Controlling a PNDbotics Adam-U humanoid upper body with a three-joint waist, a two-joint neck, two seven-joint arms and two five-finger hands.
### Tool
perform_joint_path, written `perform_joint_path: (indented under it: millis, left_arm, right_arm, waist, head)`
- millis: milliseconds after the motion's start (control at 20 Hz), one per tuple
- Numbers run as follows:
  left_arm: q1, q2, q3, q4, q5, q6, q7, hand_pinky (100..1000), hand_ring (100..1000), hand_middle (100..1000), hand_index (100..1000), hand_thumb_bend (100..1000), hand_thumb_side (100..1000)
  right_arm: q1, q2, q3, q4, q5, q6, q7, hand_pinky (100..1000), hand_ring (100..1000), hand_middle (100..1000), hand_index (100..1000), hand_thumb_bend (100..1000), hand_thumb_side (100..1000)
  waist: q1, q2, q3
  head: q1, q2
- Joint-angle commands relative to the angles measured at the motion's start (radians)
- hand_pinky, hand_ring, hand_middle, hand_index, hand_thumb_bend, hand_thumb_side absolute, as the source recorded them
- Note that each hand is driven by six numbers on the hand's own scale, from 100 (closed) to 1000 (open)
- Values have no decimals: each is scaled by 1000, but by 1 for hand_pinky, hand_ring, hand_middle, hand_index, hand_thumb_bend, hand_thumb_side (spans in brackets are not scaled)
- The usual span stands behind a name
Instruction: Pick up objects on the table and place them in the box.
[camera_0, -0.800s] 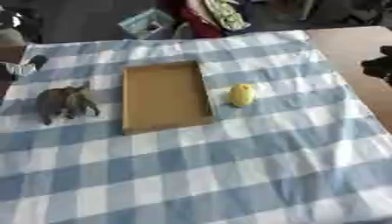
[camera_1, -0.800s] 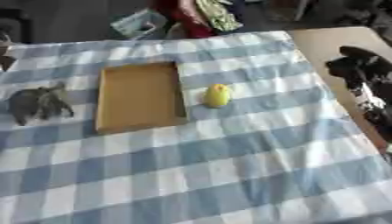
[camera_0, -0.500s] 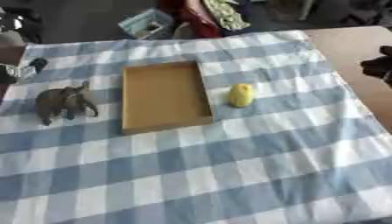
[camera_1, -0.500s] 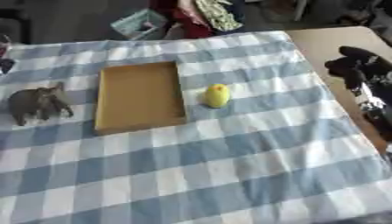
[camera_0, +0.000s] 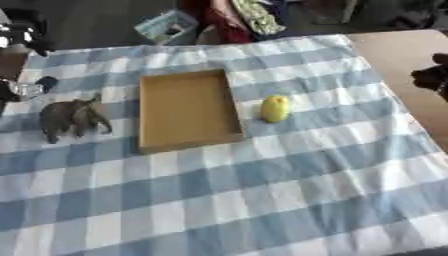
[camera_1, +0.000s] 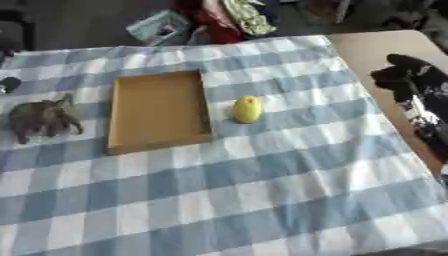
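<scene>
A shallow tan cardboard box (camera_0: 188, 110) lies open on the blue-and-white checked cloth, left of centre. A yellow, lemon-like object (camera_0: 274, 108) rests on the cloth just right of the box. A grey-brown toy elephant (camera_0: 70, 117) stands to the left of the box. Only parts of my left hand (camera_0: 10, 91) show at the left edge, above and left of the elephant and apart from it. My right hand (camera_1: 407, 75) hovers as a dark shape over the bare wooden tabletop at the right, far from the yellow object and holding nothing.
The checked cloth (camera_0: 262, 190) covers most of the table, with bare wood (camera_0: 394, 50) at the far right. Beyond the far edge lie clutter, a blue-green package (camera_0: 166, 26) and a red item. A black-and-white part of my left hand sits at the upper left.
My left hand has moved down a little. The box, elephant, yellow object and right hand have kept their places.
</scene>
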Motion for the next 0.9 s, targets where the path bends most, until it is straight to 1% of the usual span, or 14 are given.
perform_joint_path:
  millis: [50, 900]
  left_arm:
    - [-8, 16, 2, 3, -28, -6, 3, 752, 670, 677, 851, 323, 432]
    - [18, -28, -10, 48, -168, -23, 32, 743, 654, 650, 841, 347, 497]
  right_arm:
    - [-11, -14, -5, -8, -9, -1, 4, 847, 823, 686, 882, 100, 604]
    - [-10, -8, -7, -4, -11, -3, 6, 847, 824, 686, 883, 100, 606]
  waist:
    - [-3, -13, -1]
    - [-12, -9, 1]
  head:
    - [0, -11]
    - [-1, -13]
